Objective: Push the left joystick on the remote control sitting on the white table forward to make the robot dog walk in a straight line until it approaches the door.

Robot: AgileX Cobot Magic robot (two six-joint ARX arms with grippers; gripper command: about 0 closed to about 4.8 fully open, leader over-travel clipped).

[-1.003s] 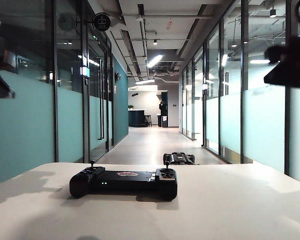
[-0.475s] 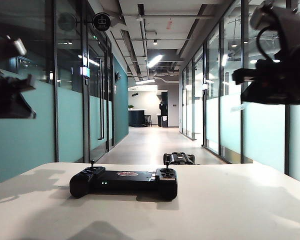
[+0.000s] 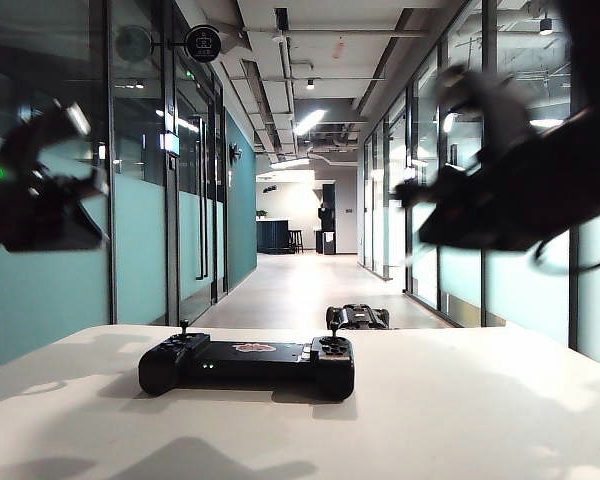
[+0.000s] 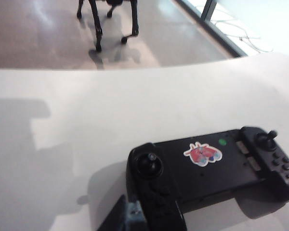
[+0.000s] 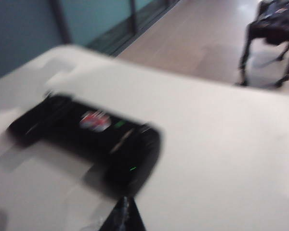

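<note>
Exterior view: the remote control (image 3: 247, 365) lies flat on the white table (image 3: 460, 420), a little left of the middle, with its green lights facing the camera. The left joystick (image 3: 184, 328) stands upright on the left handle, and nothing touches it. Just beyond the table's far edge, the robot dog (image 3: 358, 317) stands on the corridor floor, facing down the hallway. The left gripper (image 3: 75, 165) hangs in the air at the left side, well above the table; the right gripper (image 3: 405, 195) hangs at the right side, also well above the controller (both are blurred, so this view does not show how their fingers stand).

Left wrist view: the remote control (image 4: 212, 166) lies on the white table (image 4: 86, 106), the left joystick (image 4: 151, 162) close to the left gripper (image 4: 127, 214), whose tip shows as a dark wedge at the frame edge; I cannot tell whether it is wide or narrow. The robot dog (image 4: 108, 19) shows only its legs, past the table edge.

Right wrist view: the picture is smeared. The remote control (image 5: 86, 134) lies on the white table (image 5: 221, 154). The right gripper (image 5: 123, 216) has its fingers pressed together into one point, holding nothing. The robot dog (image 5: 272, 38) stands on the floor beyond.
</note>
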